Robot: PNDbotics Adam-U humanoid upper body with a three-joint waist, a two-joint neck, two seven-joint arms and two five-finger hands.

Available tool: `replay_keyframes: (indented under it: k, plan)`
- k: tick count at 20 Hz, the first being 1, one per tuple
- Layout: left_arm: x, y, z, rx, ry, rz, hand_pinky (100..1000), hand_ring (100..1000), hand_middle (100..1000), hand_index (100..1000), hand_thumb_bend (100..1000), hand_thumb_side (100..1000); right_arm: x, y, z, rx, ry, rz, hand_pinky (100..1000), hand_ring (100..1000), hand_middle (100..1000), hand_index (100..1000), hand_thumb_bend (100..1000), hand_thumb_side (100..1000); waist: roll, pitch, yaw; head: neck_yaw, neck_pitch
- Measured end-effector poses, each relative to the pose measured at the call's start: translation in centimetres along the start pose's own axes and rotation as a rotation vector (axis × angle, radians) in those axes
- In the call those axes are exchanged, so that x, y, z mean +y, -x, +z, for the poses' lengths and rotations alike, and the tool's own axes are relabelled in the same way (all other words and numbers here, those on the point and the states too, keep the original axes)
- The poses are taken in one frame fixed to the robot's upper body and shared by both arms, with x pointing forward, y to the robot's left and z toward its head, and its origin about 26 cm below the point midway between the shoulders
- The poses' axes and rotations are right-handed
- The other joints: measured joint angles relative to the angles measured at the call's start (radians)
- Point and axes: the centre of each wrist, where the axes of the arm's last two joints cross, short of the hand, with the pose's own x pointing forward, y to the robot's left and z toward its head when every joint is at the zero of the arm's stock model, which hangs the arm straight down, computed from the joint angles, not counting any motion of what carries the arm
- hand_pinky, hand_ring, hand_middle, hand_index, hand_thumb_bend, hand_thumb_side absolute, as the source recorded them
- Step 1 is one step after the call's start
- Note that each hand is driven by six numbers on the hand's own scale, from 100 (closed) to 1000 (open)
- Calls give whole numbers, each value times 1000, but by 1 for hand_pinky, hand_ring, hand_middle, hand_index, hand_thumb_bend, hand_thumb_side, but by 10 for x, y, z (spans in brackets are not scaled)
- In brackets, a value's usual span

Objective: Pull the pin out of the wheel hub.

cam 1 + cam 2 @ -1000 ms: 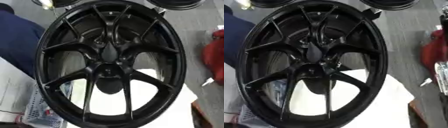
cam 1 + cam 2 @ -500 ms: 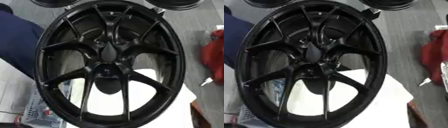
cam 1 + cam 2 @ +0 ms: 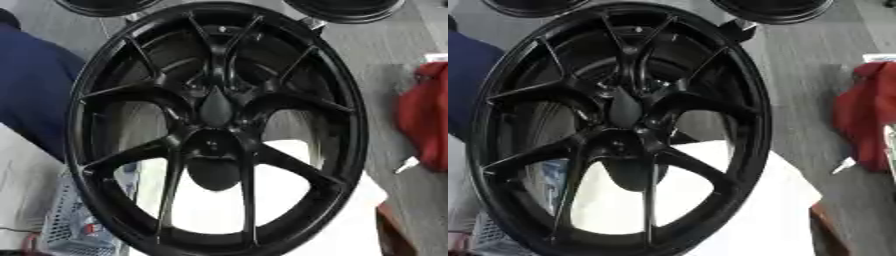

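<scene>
Big glossy black multi-spoke alloy wheel [image 3: 214,127] fills both views, standing upright w/ face toward the camera, its lower rim in front of a white desk surface [image 3: 737,220]. Hub centre [image 3: 213,145] sits where the spokes meet; a dark pointed teardrop shape [image 3: 215,107] rises just above it, and a dark rounded blob [image 3: 213,172] hangs just below. Either might be the pin or part of the robot, but black on black, can't tell. No separate pin is visible anywhere, in the hub or lying loose.

Neither robot hand shows in either view, so whether each is open, closed or gripping something can't be told.

Progress: not settled from this. Scene fits a pin seated in the hub and hidden by the dark finish, and equally a pin already out and off-camera.

Around it: dark blue cloth [image 3: 35,95] at left, red fabric bundle [image 3: 424,120] at right on grey floor, pale mesh basket [image 3: 74,225] lower left, two more dark wheels at top edge.
</scene>
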Motion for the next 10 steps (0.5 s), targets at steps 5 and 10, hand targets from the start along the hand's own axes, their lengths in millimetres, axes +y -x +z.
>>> replay_keyframes:
  k: [5,10]
  plan:
    - [-1,-2,1,-20,26,14,883,799,782,903,358,917,0,0,0,0,-1,0,805,713,648,843,100,534,-1,0,7,0,0]
    - [4,-13,5,-66,5,62,824,688,683,829,100,945,0,0,0,0,-1,0,805,713,648,843,100,534,-3,-2,12,0,-1]
